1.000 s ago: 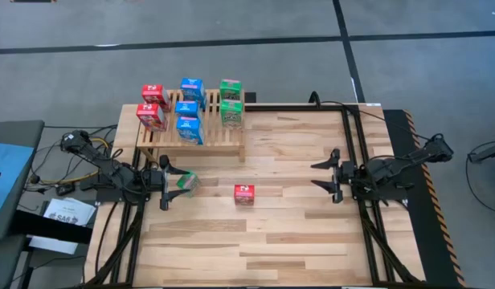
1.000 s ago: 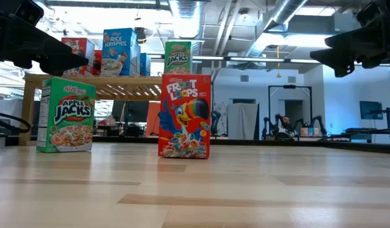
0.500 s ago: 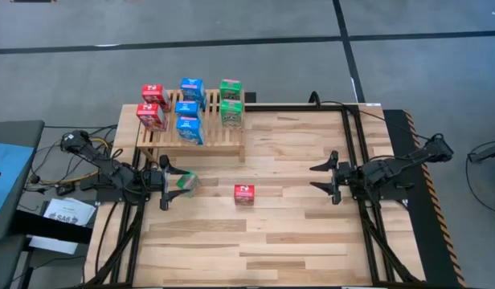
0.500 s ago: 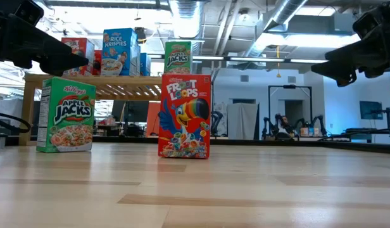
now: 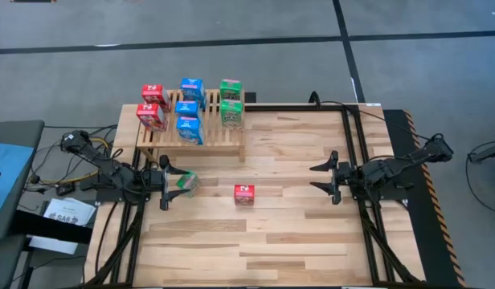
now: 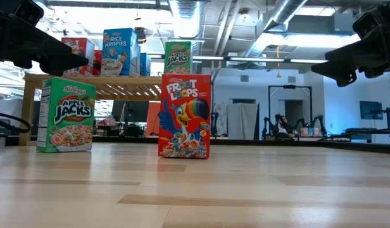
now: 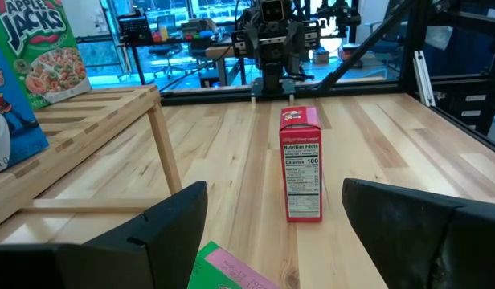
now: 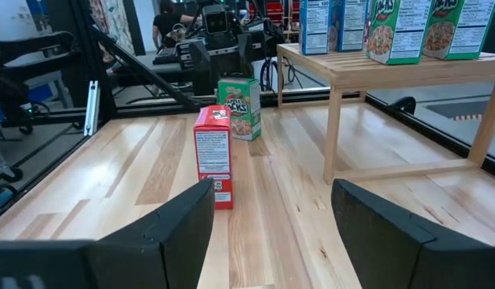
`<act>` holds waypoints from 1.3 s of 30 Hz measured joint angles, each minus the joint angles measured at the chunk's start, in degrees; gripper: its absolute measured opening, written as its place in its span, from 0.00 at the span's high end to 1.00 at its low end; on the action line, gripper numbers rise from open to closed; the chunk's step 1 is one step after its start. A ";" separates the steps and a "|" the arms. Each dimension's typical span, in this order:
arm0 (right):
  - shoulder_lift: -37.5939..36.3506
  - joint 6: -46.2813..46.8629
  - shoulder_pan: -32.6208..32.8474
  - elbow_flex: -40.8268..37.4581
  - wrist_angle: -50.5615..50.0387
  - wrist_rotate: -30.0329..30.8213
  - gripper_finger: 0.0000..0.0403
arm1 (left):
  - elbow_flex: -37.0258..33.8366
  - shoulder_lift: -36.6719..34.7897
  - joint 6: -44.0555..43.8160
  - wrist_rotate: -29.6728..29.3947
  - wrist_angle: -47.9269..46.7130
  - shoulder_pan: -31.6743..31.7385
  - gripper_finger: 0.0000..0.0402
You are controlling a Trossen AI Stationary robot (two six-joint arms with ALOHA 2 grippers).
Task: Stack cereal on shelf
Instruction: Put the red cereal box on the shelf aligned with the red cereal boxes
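the wooden shelf [image 5: 191,132] sits upper left of the table [image 5: 296,241] holding seven boxes: two red, three blue, two green. one red box [image 5: 244,193] stands alone mid-table with nothing around it. a green box [image 5: 184,182] stands below the spread, non-gripping fingers of the left gripper [image 5: 165,185]; the right gripper [image 5: 324,177] hangs open and empty, centre-right.

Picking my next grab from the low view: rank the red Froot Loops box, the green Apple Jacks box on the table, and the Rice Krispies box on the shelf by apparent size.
1. Froot Loops box
2. Apple Jacks box, slightly smaller
3. Rice Krispies box, smallest

These differences may only reflect distance from the camera.
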 joint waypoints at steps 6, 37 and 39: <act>0.00 0.00 0.00 -0.04 0.00 0.01 0.31 | 0.01 0.00 -0.02 0.02 -0.02 0.00 0.30; 0.00 0.02 0.00 -0.09 0.02 0.03 0.31 | 12.38 2.19 -0.76 1.38 -8.79 0.00 0.30; 0.00 0.02 0.02 -0.09 0.02 0.03 0.31 | 15.02 4.24 -0.67 1.06 -10.39 0.02 0.30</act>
